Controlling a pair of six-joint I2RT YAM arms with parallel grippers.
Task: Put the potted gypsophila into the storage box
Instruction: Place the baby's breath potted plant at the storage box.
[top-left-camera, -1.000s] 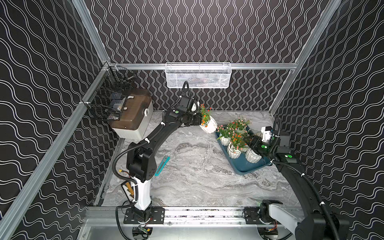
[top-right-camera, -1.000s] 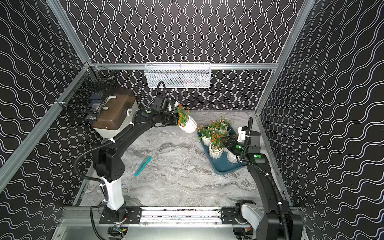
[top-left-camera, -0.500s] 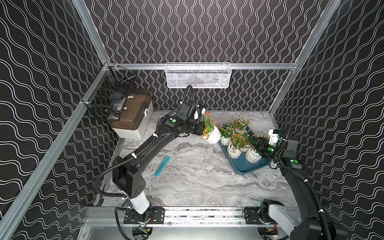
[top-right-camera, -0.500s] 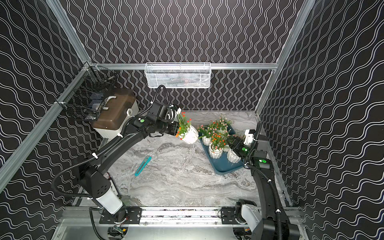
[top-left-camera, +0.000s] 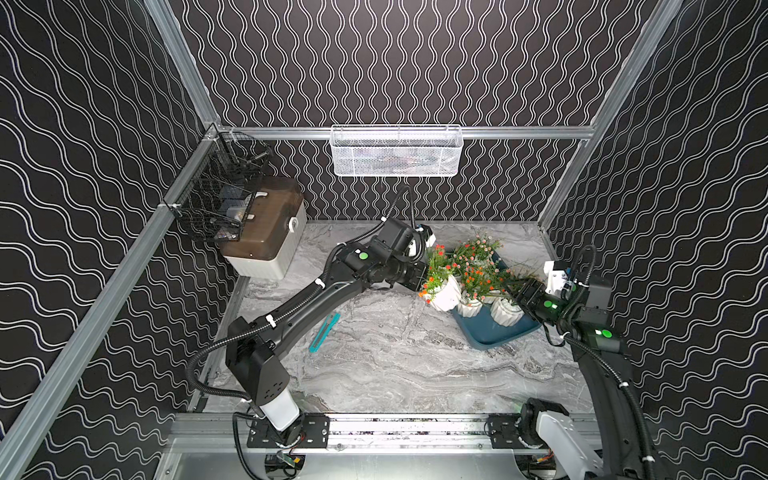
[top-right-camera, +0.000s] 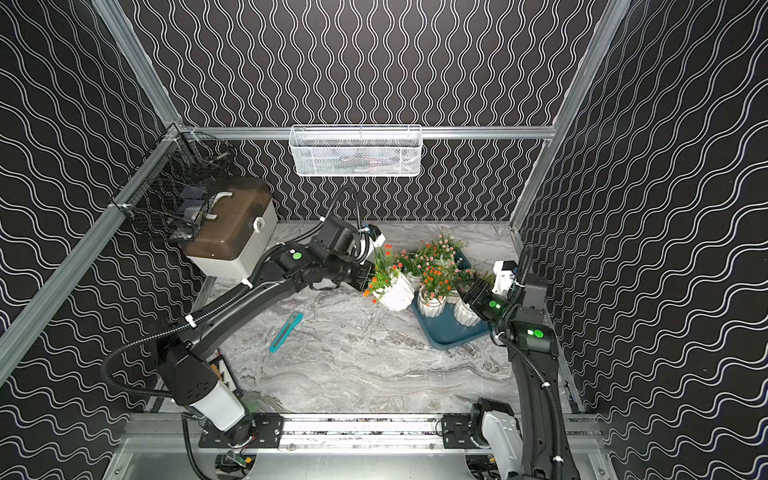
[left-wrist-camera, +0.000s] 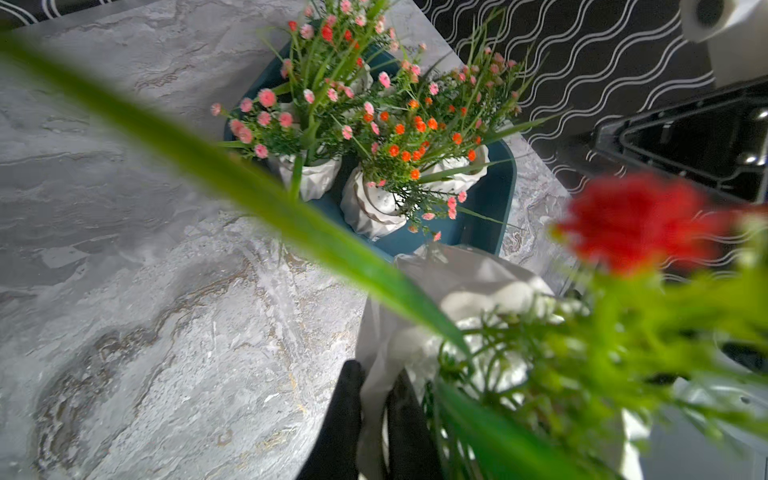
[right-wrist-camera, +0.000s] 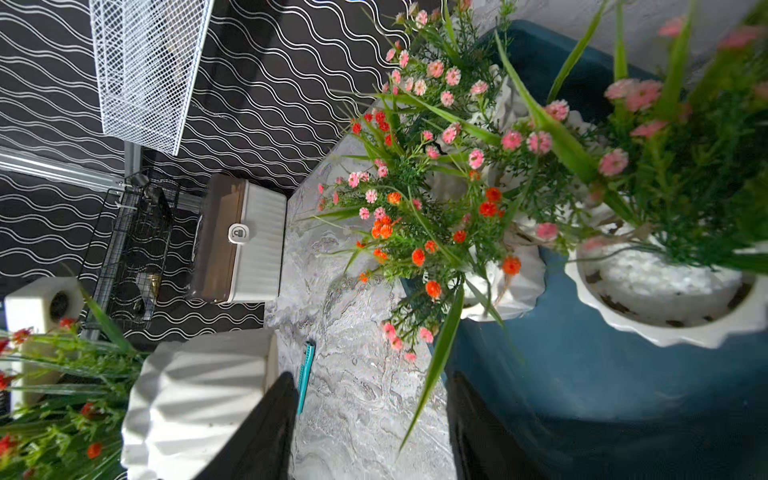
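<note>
One big grey marble table (top-left-camera: 395, 365) here, and the teal storage box (top-left-camera: 490, 338) sits on it right beside the right pincer (top-left-camera: 512, 291), already packed with several potted gypsophila (top-left-camera: 469, 307). That pincer is partly open, nothing between its fingers. The left pincer (left-wrist-camera: 376, 386) pinches the rim of a tilted pot (top-left-camera: 446, 295) with red blossoms, right at the box's edge. A little teal tool (top-left-camera: 324, 332) lies well back from it, beside its arm.
</note>
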